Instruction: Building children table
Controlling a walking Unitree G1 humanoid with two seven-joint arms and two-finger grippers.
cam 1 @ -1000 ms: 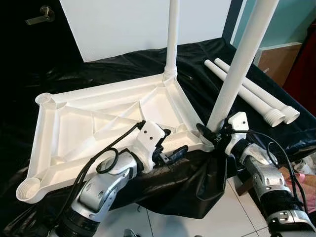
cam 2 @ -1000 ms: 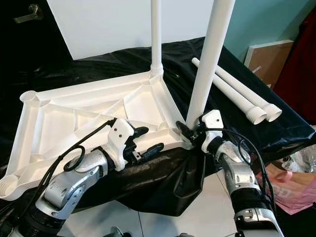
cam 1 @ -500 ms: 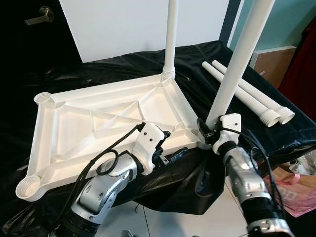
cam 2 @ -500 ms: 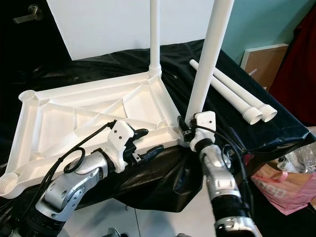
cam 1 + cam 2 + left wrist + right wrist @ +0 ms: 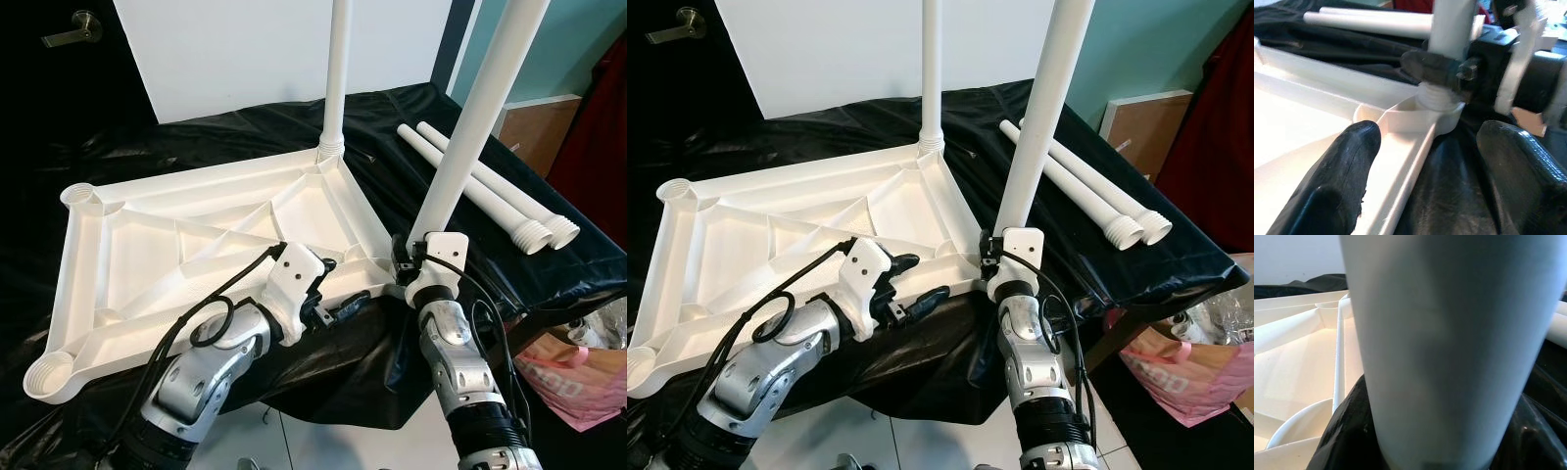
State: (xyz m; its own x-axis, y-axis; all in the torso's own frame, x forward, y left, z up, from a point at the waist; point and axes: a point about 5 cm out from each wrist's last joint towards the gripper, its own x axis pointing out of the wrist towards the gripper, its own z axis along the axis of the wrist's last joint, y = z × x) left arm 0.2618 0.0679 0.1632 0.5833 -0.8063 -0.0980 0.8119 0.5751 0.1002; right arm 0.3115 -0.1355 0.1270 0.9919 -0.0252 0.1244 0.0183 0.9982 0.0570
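Two black fingers (image 5: 1342,181) of the left gripper (image 5: 1430,186) stood spread apart, straddling the edge of the white tabletop frame (image 5: 1308,98). Beyond them, the right gripper (image 5: 1449,68) clasped an upright white leg (image 5: 1452,24) at its threaded base in the corner socket (image 5: 1437,110). Spare legs (image 5: 1371,19) lay farther off on black sheeting (image 5: 1449,191).

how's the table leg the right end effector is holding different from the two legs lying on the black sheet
The held leg stands upright, its base in the corner socket of the upturned tabletop, gripped by the right end effector. The two loose legs lie flat side by side on the black sheet, ungripped, threaded ends bare. All are white tubes.
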